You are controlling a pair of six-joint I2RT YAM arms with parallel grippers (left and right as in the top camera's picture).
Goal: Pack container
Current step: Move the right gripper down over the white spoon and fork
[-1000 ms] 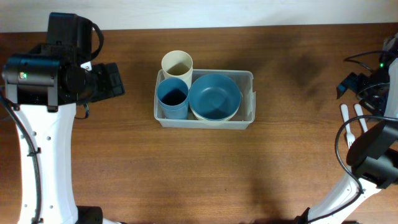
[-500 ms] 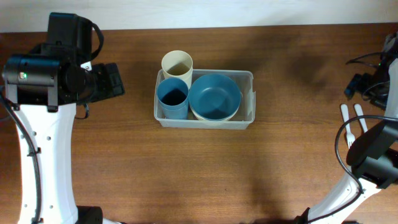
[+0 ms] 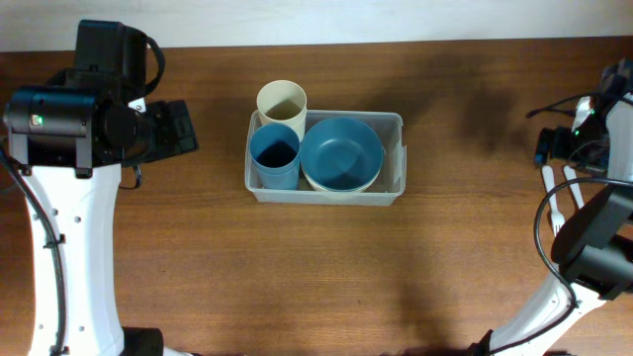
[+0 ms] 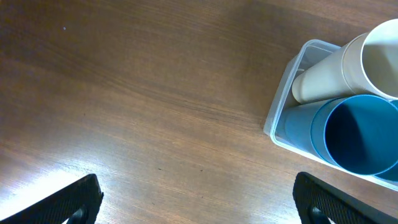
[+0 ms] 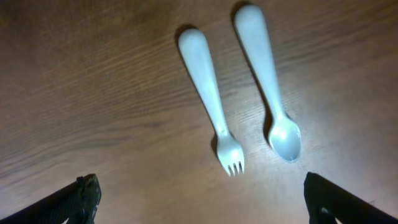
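Clear container point(image 3: 326, 197) sits mid-bench, already holding a blue bowl point(image 3: 341, 153). Far to its right, a white fork point(image 5: 210, 99) and spoon point(image 5: 266, 81) lie parallel beneath the right fingers point(image 5: 84, 194), which are spread wide and empty, the handles crossing their gap. The left fingers point(image 4: 78, 198) are also wide and empty.

The desk point(image 3: 316, 267) is reddish-brown wood with fine streaked grain, darker towards the upper right of the frame. At centre, the container point(image 3: 326, 197) is clear, faintly milky plastic. One cup point(image 3: 274, 153) is deep blue and the other cup point(image 3: 282, 101) is cream. The blue bowl point(image 3: 341, 150) shows a cream bowl point(image 3: 342, 188) rim beneath. The fork point(image 5: 211, 106) and spoon point(image 5: 264, 81) are plain white. The left fingers point(image 4: 68, 202) and right fingers point(image 5: 81, 196) are black.
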